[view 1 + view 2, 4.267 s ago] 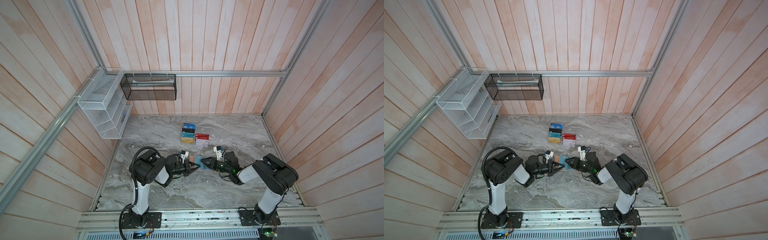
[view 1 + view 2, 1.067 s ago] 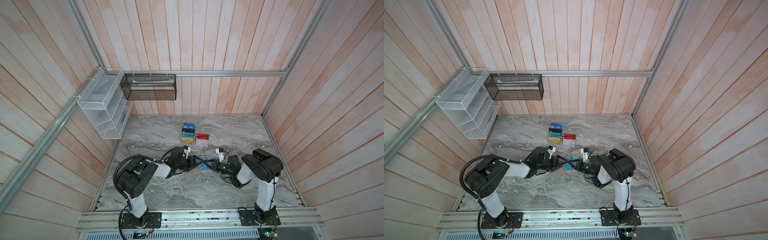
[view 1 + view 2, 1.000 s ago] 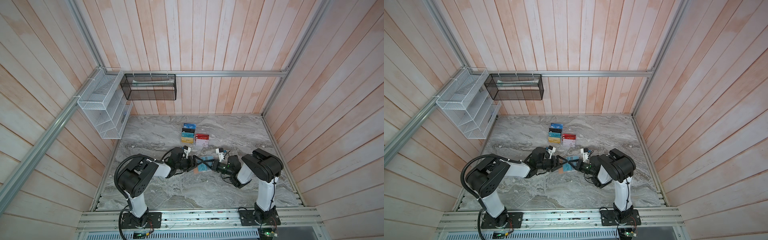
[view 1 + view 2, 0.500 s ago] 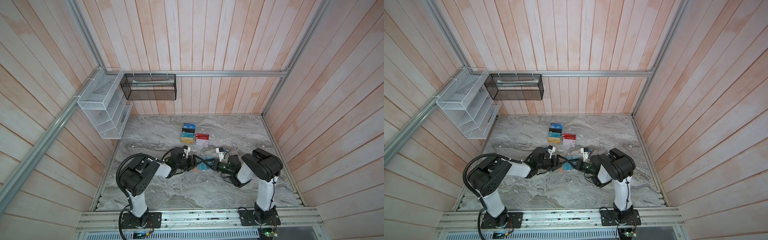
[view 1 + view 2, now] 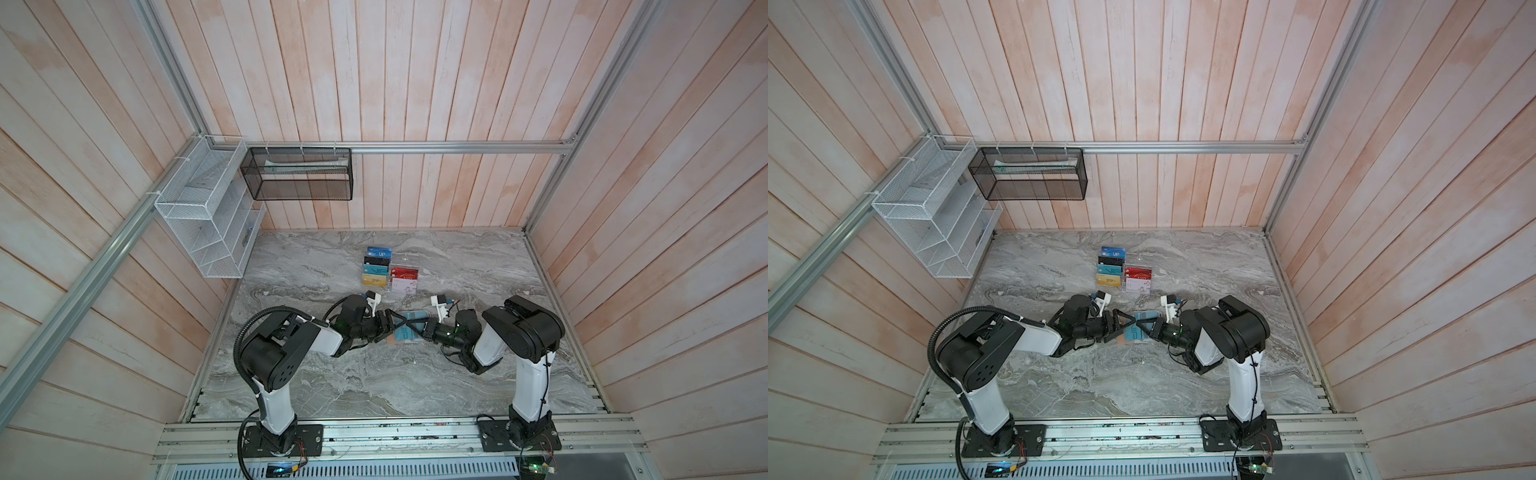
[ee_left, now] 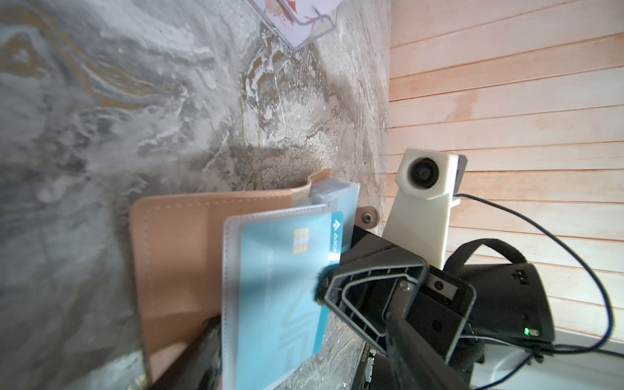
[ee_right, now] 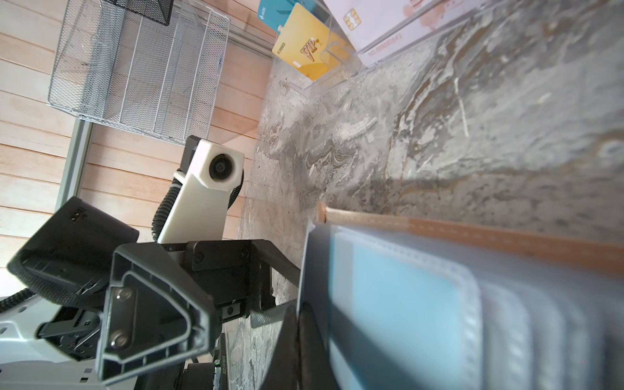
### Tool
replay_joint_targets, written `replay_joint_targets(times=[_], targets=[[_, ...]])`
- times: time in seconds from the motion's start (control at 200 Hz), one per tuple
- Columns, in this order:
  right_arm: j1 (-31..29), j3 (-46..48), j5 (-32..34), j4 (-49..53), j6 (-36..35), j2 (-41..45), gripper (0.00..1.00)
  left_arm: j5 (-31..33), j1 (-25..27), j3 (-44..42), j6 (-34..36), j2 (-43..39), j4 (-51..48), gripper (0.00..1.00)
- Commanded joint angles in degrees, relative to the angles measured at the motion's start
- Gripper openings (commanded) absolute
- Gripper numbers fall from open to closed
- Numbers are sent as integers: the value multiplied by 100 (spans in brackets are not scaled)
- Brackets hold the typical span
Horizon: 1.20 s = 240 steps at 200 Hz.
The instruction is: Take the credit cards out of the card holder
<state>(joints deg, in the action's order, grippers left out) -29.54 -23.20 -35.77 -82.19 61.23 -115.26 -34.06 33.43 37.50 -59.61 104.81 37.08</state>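
While the left claw [image 5: 1125, 328] stands open at the card holder [image 6: 175, 253], the right claw [image 5: 1144, 328] is closed against a blue card [image 6: 280, 280].

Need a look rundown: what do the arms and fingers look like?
Both have black joint housings and white link shells. Left arm carries a looping black corrugated conduit; right arm has a thin black cable down its upright link. Fingers are black ribbed triangular frames. White camera housing on each wrist.
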Motion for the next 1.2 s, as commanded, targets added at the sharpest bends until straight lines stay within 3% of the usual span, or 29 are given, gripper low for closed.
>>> replay_joint_targets(times=[0.0,0.47,1.195], targets=[[16,-82,-141,17,-135,75,5,30,35,-144,-15,200,-113,76],[241,-106,-197,1124,-829,636,5,27,12,-243,-24,266,-67,76],[801,-214,-705,1842,-1237,1108,0,48,-38,-238,80,167,-266,76]])
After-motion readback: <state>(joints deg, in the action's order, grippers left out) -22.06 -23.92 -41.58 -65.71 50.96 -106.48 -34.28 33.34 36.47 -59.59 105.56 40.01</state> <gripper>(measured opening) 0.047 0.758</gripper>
